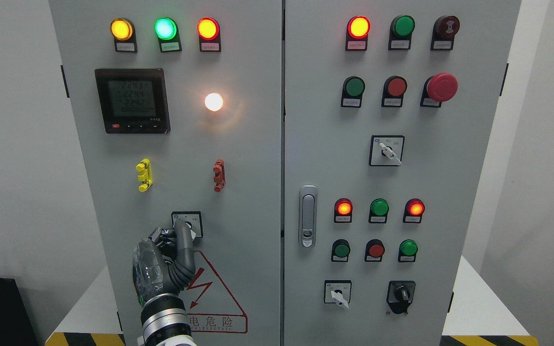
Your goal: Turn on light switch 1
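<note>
A small rotary selector switch (188, 222) in a black-framed white plate sits low on the grey cabinet's left door (253, 192). My left hand (181, 229) comes up from the bottom edge, and its fingers (184, 240) curl around the switch's knob, hiding most of it. Above the switch, a round white lamp (213, 102) glows brightly on the same door. My right hand does not show.
The left door also carries a digital meter (132, 100), three lit lamps along the top, a yellow clip (144, 175), a red clip (219, 176) and a red warning triangle (212, 293). The right door holds a handle (308, 216), several buttons, lamps and selector switches.
</note>
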`<state>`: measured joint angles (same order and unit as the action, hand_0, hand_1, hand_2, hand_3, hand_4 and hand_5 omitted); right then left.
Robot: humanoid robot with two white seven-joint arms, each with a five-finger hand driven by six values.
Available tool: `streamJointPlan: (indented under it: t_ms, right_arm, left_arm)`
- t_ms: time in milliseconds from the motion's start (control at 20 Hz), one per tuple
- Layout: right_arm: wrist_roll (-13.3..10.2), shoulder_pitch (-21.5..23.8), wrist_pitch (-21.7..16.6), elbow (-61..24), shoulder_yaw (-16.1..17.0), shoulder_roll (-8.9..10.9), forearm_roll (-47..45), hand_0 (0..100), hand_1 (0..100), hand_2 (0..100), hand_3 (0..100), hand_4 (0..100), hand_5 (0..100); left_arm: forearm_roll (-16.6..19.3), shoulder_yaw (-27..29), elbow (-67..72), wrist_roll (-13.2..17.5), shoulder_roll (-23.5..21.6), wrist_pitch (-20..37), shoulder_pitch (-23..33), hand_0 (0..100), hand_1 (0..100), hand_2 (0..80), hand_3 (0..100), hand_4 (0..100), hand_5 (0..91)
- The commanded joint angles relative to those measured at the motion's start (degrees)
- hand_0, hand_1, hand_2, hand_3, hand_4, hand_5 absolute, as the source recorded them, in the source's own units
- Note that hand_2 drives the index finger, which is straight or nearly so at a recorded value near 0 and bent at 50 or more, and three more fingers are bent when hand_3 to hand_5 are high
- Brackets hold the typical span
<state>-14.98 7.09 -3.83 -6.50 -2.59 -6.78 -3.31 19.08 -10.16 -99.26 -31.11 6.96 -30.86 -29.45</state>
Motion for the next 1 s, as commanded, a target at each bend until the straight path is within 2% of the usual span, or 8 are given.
streamJointPlan:
  t_ms: [0,200,950]
  right_arm:
    - [0.04,-0.05,0.05,0.00,0.04,0.01,-0.03,12,39,0,0,0,0]
    - [0.04,-0.05,0.05,0.00,0.04,0.01,-0.03,12,39,0,0,0,0]
    - [0.04,0.03,0.05,0.00,-0.04,0.01,-0.03,12,39,0,0,0,0]
  left_arm:
    - [-0.01,-0.03,-0.05,0.00,0.07,0.01,0.09,48,22,60.7,91,89,79.6]
    - [0.08,0.05,-0.14,0.00,0.07,0.09,0.18,44,24,60.8,91,89,79.6]
    - [0.08,0.05,-0.85,-0.09,0.07,0.09,0.62,42,24,61.3,91,89,79.3]
